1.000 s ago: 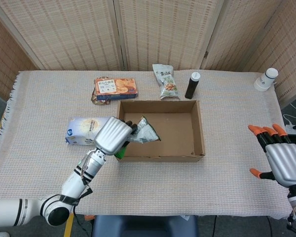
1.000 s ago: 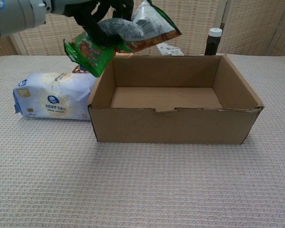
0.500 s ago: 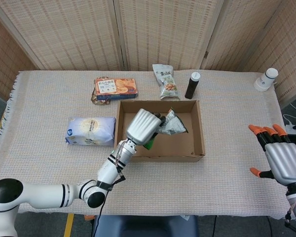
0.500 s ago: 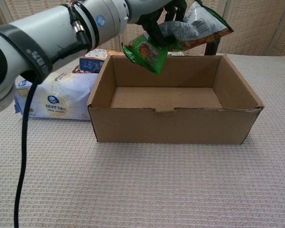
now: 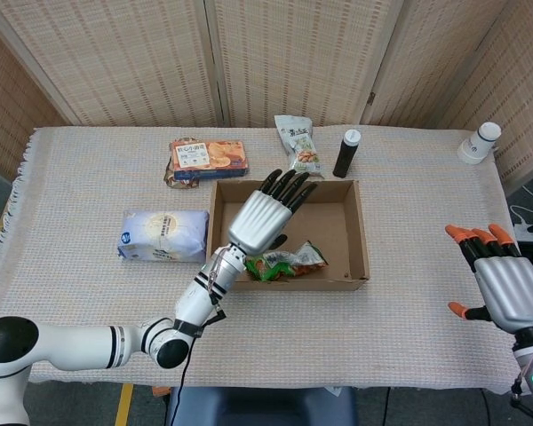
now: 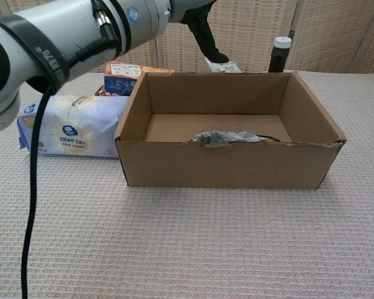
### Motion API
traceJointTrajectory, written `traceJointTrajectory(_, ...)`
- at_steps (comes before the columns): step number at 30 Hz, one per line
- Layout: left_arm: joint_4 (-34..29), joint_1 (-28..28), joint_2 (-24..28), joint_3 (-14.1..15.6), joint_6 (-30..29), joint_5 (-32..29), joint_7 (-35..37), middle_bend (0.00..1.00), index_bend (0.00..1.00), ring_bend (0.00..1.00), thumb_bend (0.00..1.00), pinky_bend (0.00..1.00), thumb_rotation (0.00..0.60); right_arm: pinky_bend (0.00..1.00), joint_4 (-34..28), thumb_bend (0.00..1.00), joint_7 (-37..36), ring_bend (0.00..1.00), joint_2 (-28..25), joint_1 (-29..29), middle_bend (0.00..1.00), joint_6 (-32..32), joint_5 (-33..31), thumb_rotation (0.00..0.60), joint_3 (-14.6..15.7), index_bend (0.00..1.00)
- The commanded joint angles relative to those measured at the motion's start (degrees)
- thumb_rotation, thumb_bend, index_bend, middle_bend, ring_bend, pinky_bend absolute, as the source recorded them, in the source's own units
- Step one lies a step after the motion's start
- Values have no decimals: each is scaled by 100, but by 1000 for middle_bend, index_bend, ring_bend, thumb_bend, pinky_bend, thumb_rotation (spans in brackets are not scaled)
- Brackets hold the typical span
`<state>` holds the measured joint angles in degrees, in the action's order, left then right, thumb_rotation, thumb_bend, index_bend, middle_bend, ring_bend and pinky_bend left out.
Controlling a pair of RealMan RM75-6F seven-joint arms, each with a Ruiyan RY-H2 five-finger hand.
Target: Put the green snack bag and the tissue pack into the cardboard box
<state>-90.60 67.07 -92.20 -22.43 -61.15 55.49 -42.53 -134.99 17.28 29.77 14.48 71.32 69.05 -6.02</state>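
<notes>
Dropped since the earlier frame: snack bag [image 5: 286, 263], held aloft over the box [image 5: 360, 232] half a second before, lay on the box floor against the near wall, slightly left of centre. Seen in the chest view only as a crumpled edge above the near rim. Left hand [image 5: 265, 215] hovered above the box's left half, fingers spread and straight, holding nothing; judged to have been opened there so that the bag fell inside rather than on the rim. Right hand [image 5: 502, 282] stayed at the table's right edge, well apart from everything, fingers apart and empty; judged to be parked clear of the working arm.

Tissue pack [image 5: 163, 234] lay flat on the cloth just left of the box, untouched, within the left arm's reach. First half of the task judged done; pack not yet moved. Noted at the far side, not part of the task: orange packet [image 5: 207, 156], second snack bag [image 5: 300, 146], dark bottle [image 5: 346, 153]. White cup [image 5: 480, 142] at far right.
</notes>
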Motion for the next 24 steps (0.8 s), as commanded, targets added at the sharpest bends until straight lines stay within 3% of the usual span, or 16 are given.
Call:
traceJointTrajectory(1, -70, -10, 109, 23, -17, -15, -63, 0, 0, 0, 188, 91, 600, 0, 0, 65, 7, 0, 2, 3, 112, 1, -11, 600, 0, 89)
traceJointTrajectory(3, -89, -18, 154, 35, -20, -27, -94, 0, 0, 0, 187, 91, 600, 0, 0, 65, 11, 0, 2, 4, 112, 2, -20, 600, -1, 89)
traceJointTrajectory(6, -370, -291, 857, 344, 118, -459, -512, 0, 0, 0, 188, 99, 600, 0, 0, 65, 0, 0, -6, 11, 112, 19, -60, 600, -15, 89)
traceJointTrajectory(11, -681, -581, 1623, 789, 467, -1076, -630, 0, 0, 0, 190, 104, 600, 0, 0, 66, 6, 0, 3, 15, 112, -7, -17, 600, 1, 89)
traceJointTrajectory(18, -769, -940, 2164, 1315, 766, -1452, -335, 0, 0, 0, 190, 105, 600, 0, 0, 65, 102, 0, 73, 37, 112, -6, -39, 600, 10, 89)
traceJointTrajectory(24, -996, -924, 2537, 1471, 914, -1848, -274, 0, 0, 0, 188, 109, 600, 0, 0, 65, 172, 0, 122, 56, 112, 42, -93, 600, -4, 89)
